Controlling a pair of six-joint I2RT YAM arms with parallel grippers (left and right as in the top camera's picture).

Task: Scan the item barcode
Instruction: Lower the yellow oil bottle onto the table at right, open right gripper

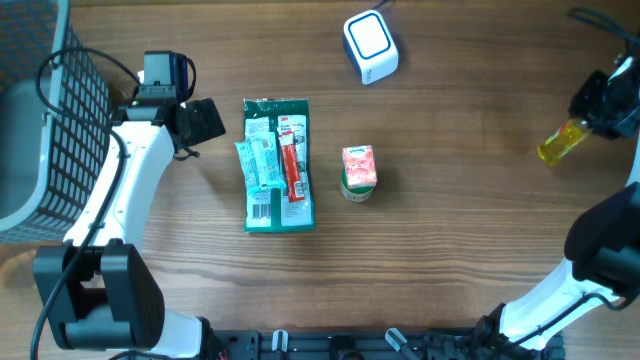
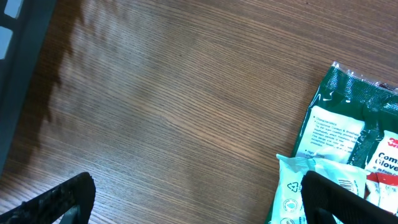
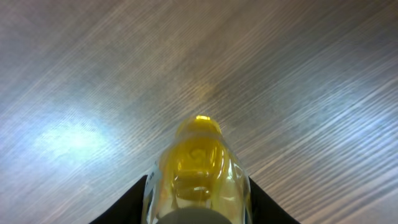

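My right gripper at the far right is shut on a small clear bottle of yellow liquid, held above the table and pointing down-left. In the right wrist view the bottle fills the gap between both black fingers. The white and blue barcode scanner stands at the back centre, well left of the bottle. My left gripper is open beside the green packet, with nothing between its fingers. I see no barcode on the bottle.
A green packet carries a pale teal pouch and a red stick pack. A small pink carton stands mid-table. A dark wire basket sits at the left edge.
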